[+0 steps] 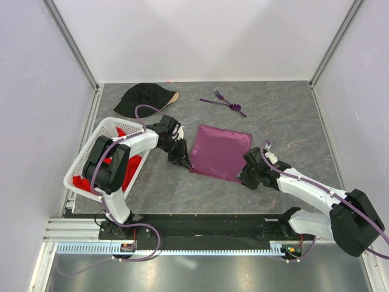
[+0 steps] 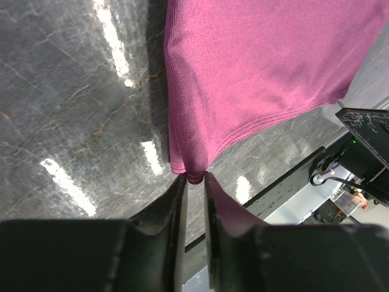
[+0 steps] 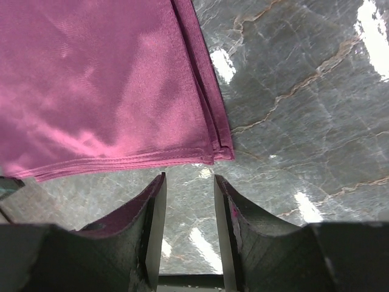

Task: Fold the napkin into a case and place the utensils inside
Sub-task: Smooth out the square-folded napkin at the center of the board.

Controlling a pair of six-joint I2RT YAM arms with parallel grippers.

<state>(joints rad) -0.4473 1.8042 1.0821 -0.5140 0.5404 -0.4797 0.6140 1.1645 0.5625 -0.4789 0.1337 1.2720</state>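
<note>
The plum-purple napkin (image 1: 220, 152) lies folded into a flat square in the middle of the table. My left gripper (image 1: 182, 161) is at its near left corner. In the left wrist view the gripper (image 2: 194, 177) is shut on that corner, and the napkin (image 2: 255, 73) rises slightly from the table there. My right gripper (image 1: 246, 176) sits just short of the near right corner. In the right wrist view it (image 3: 188, 179) is open with only bare table between its fingers, and the napkin's layered edge (image 3: 103, 85) lies just beyond the tips. The purple utensils (image 1: 225, 102) lie together at the back, apart from the cloth.
A black cap (image 1: 143, 99) lies at the back left. A white lattice basket (image 1: 106, 125) with a red cloth (image 1: 130, 170) in it stands at the left, under the left arm. The black base rail (image 2: 292, 182) runs along the near edge.
</note>
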